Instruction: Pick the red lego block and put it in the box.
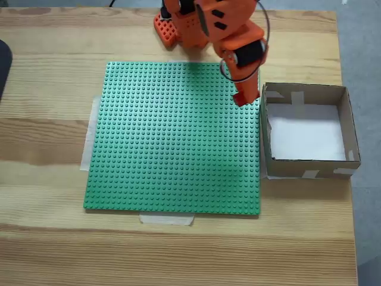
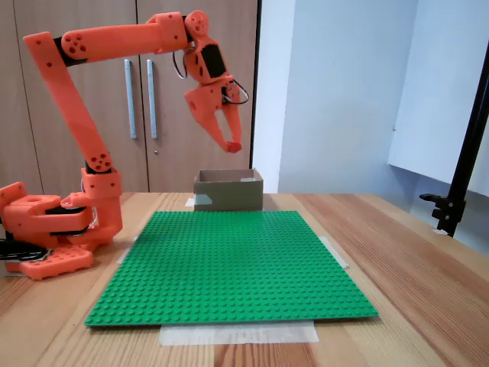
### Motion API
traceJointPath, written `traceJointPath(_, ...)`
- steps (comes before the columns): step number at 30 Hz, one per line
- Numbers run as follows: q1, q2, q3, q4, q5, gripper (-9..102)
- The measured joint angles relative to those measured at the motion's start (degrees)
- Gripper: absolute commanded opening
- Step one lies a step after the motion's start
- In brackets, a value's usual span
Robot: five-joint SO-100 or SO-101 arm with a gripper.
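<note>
Table: pale wood, carries everything; dark obj at far-left edge, can't ID.
Tape: pale strips at left and near edges of plate, holding it down.
Green baseplate: flat, centre of table; no brick on its studs in both fixed views.
Arm base: orange, far side of table, just beyond plate's far edge.
Gripper: hangs over plate's far-right corner, just left of the box wall. The side-on fixed view shows it raised well clear of the plate, tips pointing down, fingers drawn together.
Red lego block: small darker-red bit at the fingertips; reads as the brick pinched in the jaws. Too small to tell stud side or tilt.
Box: brown card, right of plate, touching or just beside its edge. White floor bare, tape patches on walls. In the side-on fixed view it stands beyond the plate, under the gripper.
Step (est.): carry phase. Pick looks done, drop not yet done.
Next move (est.): shift right past the near-side box wall, centre over the white floor, lower a little, then open the jaws. Needs clearance over the wall rim, which is close to the tips in plan.
Risk (est.): early release lands the brick on the plate or the rim.
</note>
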Motion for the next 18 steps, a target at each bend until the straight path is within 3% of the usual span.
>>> traceJointPath(18, -9.93, -16.35, -17.14, 3.34, 3.16, 1)
